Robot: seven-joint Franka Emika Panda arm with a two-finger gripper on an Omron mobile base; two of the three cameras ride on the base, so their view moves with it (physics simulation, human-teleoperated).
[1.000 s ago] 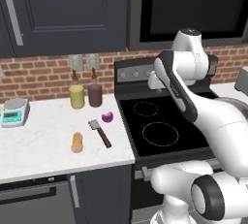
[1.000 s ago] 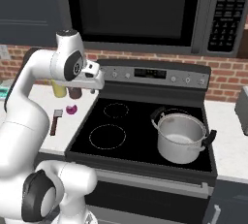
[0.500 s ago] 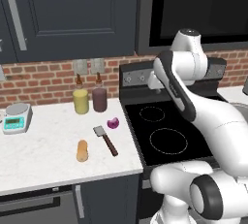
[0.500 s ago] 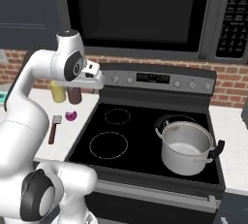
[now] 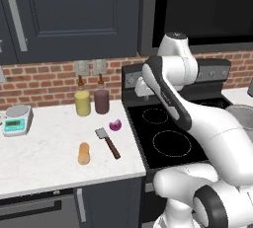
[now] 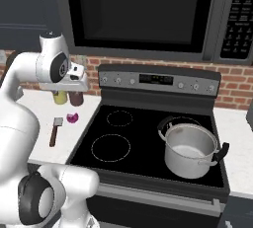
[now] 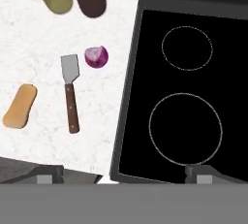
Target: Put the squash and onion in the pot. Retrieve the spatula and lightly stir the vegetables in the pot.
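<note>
I see my end effector [image 7: 123,173] spread and empty high above the tabletop's [image 7: 29,53] right edge, where onion [image 7: 96,56], spatula [image 7: 70,90] and squash [image 7: 20,105] lie apart, and the pot [image 6: 190,149] sits at the stove's [image 6: 148,143] front right corner.

A shiny steel pot [image 6: 190,148] sat on the black stovetop [image 6: 148,143]; a wooden-handled spatula [image 6: 55,131] lay beside a purple onion piece [image 6: 72,118].

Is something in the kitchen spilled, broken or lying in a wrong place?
Nothing stands out. The squash, spatula and onion lie apart on the counter, not yet moved. The pot stands upright on the stove.
</note>
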